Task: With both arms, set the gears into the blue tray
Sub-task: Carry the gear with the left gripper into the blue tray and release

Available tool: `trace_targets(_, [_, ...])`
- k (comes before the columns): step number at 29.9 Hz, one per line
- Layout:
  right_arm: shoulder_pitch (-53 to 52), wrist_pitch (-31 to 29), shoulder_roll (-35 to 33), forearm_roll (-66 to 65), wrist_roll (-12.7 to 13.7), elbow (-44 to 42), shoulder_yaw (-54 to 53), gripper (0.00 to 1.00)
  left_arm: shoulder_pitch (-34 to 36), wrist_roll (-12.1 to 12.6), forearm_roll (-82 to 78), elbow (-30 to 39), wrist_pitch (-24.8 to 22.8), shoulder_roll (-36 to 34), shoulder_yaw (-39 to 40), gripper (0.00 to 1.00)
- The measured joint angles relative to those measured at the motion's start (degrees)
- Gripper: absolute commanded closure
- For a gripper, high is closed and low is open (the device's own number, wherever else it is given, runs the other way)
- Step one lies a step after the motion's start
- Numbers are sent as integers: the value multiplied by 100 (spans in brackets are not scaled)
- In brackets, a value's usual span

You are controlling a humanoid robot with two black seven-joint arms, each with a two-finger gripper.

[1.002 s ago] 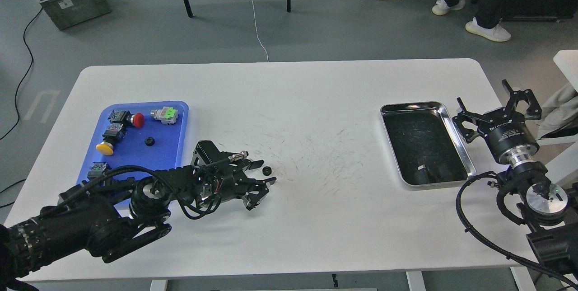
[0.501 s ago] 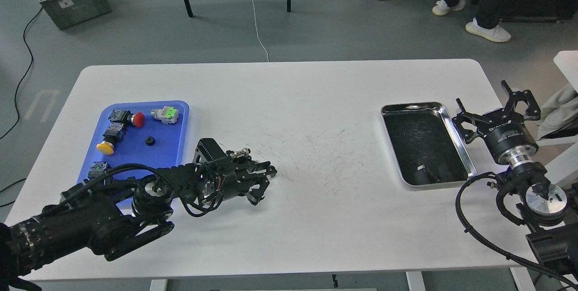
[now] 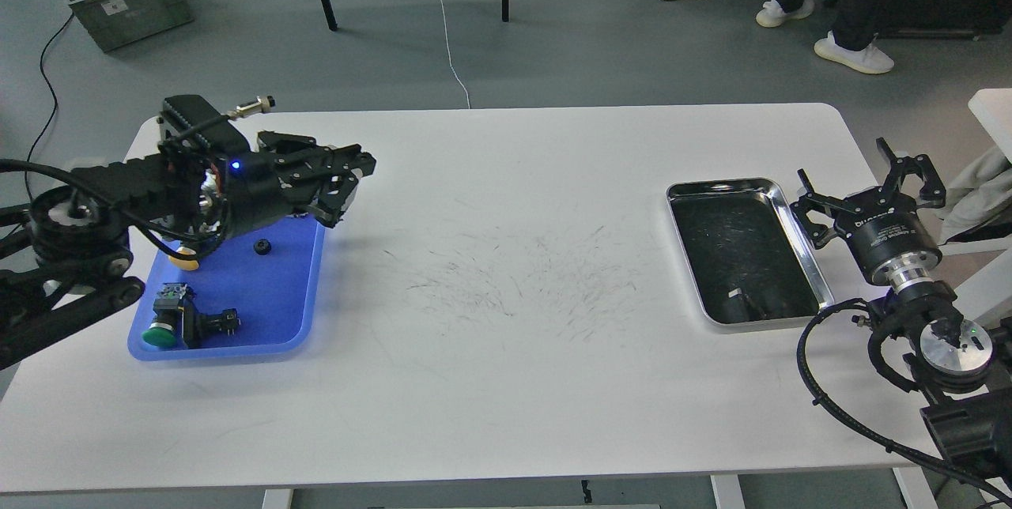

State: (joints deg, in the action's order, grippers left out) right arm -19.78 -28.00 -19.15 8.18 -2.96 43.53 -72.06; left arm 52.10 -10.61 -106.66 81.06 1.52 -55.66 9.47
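Note:
The blue tray (image 3: pixel 237 349) lies at the table's left. One small black gear (image 3: pixel 261 246) rests on its floor near the middle. My left gripper (image 3: pixel 353 185) hovers over the tray's far right corner with its fingers drawn together. The second gear is not on the table and is lost among those dark fingertips. Far to the right, my right gripper (image 3: pixel 863 181) stands open and empty beside the steel tray.
Push-button switches lie in the blue tray: a green-capped one (image 3: pixel 162 333) at the front and a yellow-capped one (image 3: pixel 186 260) partly under my left arm. The steel tray (image 3: pixel 800 256) sits at the right. People's feet and table legs stand beyond the far edge.
My left gripper shut around the gear lying on the table, then lifted and swung back left over the blue tray. The gear is gone from the table. The right arm stayed still.

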Motion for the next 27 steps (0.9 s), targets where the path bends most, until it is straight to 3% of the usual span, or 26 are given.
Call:
trace_targets(4, [-1, 0, 0, 0, 6, 0, 14, 3, -708, -6, 253, -104, 334, -405, -33, 95])
trace_targets(10, [-14, 0, -5, 0, 13, -5, 27, 3, -1654, 43, 391, -496, 703, -391, -1, 95])
trace_targets(24, [-33, 0, -7, -6, 18, -23, 34, 3, -1824, 39, 293, -1586, 735, 639, -43, 94])
trace_targets(27, [-28, 0, -7, -9, 15, -29, 34, 3, -1832, 39, 265, -1713, 729, 740, -57, 89])
